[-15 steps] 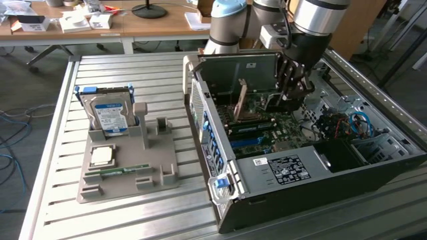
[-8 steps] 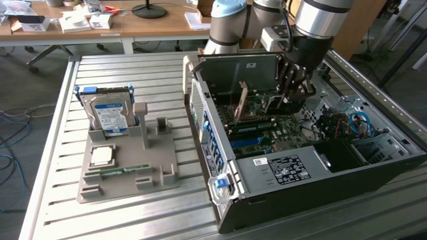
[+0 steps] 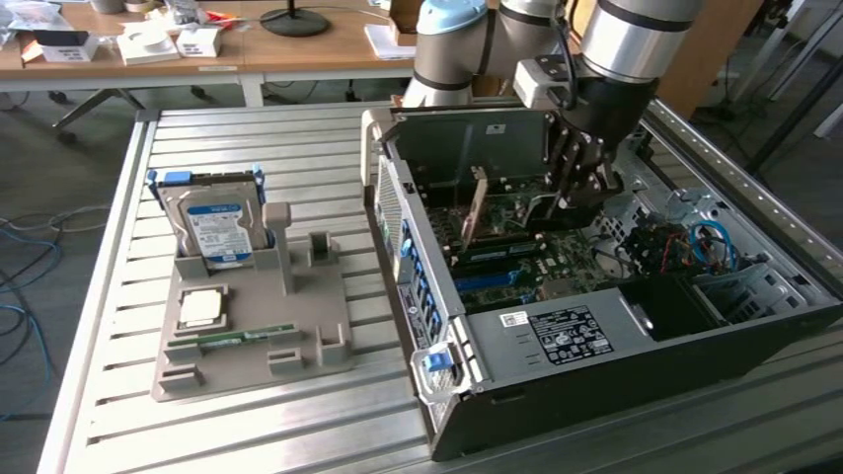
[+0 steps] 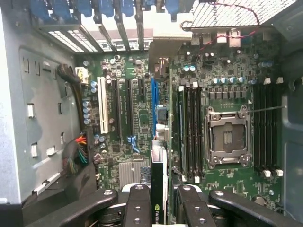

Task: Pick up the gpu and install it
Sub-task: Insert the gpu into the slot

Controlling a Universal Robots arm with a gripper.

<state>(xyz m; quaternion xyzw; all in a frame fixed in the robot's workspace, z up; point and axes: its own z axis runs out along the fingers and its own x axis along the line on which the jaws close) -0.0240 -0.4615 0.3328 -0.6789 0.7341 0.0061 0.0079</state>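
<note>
1. Presently the tool [image 4: 163, 204] is clamped on the graphics card [image 4: 158, 182], its two black fingers [image 4: 138, 203] pressing the card's flat faces; the card is seen edge-on.
2. Location: the card hangs upright inside the open computer case [image 3: 554, 336], just above the motherboard [image 4: 142, 109] and near the long blue slot [image 4: 154, 94]. Whether its contacts touch a slot cannot be told.
3. The case lies on its side by the edge of the surface [image 3: 264, 425] at the exterior view's right.
4. Handling, as a judgement: a thin, stiff, light board, fragile at its soldered parts and contact edge. It is best held across the flat faces near the upper edge, as here.
5. Materials: green lacquered motherboard with black, white and blue plastic slots; grey sheet-steel case; ribbed metal surface; matt black, bolted fingers.
6. A hard drive [image 3: 217, 227] stands in a grey moulded holder [image 3: 251, 346] near the opposite edge.
</note>
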